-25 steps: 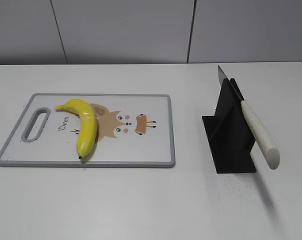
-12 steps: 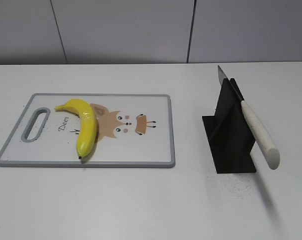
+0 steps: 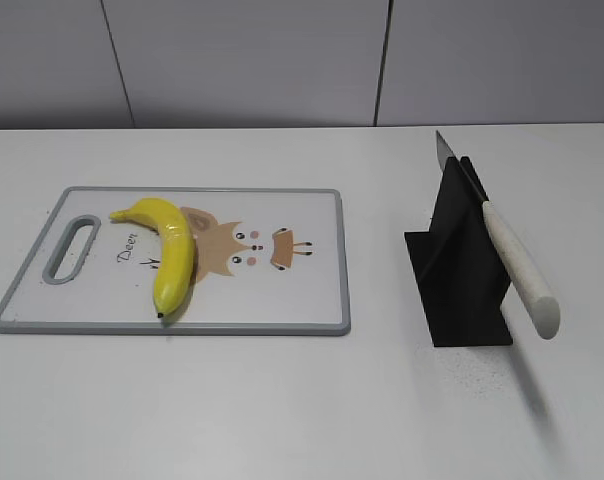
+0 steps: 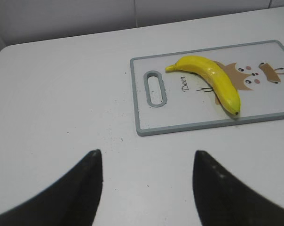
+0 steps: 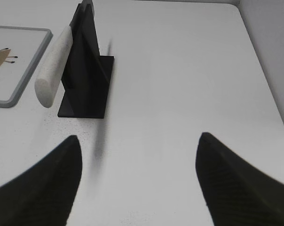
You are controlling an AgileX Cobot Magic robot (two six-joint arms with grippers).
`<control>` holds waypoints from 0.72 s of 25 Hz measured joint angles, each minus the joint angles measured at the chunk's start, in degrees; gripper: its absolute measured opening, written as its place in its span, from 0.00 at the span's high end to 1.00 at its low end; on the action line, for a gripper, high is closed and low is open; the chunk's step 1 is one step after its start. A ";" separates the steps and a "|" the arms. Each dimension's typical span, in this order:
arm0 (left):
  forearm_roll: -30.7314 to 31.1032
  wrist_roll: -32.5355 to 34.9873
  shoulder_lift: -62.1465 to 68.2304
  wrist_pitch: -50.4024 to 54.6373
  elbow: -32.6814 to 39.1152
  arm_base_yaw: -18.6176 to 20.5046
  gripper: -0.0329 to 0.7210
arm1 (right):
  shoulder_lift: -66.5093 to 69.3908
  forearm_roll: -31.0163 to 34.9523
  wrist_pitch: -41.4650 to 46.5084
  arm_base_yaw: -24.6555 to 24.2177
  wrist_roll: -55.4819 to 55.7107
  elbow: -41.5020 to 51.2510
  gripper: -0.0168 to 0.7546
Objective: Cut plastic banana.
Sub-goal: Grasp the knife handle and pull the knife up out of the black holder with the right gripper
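1. Here, the left gripper (image 4: 146, 188) has its jaws spread wide and holds nothing; both dark fingers hang above the bare white counter (image 4: 62, 94), near of the cutting board (image 4: 146, 120).
2. The right gripper (image 5: 137, 183) also has its jaws wide open and empty, above the counter, to the near right of the black knife stand (image 5: 85, 70).
3. In the exterior view neither gripper shows.
4. The plastic banana (image 3: 170, 255) lies flat on the left part of the cutting board (image 3: 282, 325), just right of the handle slot (image 3: 69, 248). Its stem end points to the far left and its dark tip to the near edge of the board.
5. The banana covers part of a printed cartoon deer (image 3: 247, 250), and the word "Deer" is beside it.
6. The board is white with a grey rim and lies on the left half of the counter.
7. The knife stand (image 3: 460, 265) is well apart from the board, on the right half of the counter.
8. A knife (image 3: 502, 240) rests tilted in the stand, with the blade tip up at the far side and the pale handle (image 3: 522, 275) sticking out toward the near right.
9. The banana looks whole, with no cut that I can see.
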 joint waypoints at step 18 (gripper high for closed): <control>0.00 0.00 0.00 0.00 0.00 0.00 0.19 | 23.90 1.57 13.91 0.00 0.38 -18.42 0.25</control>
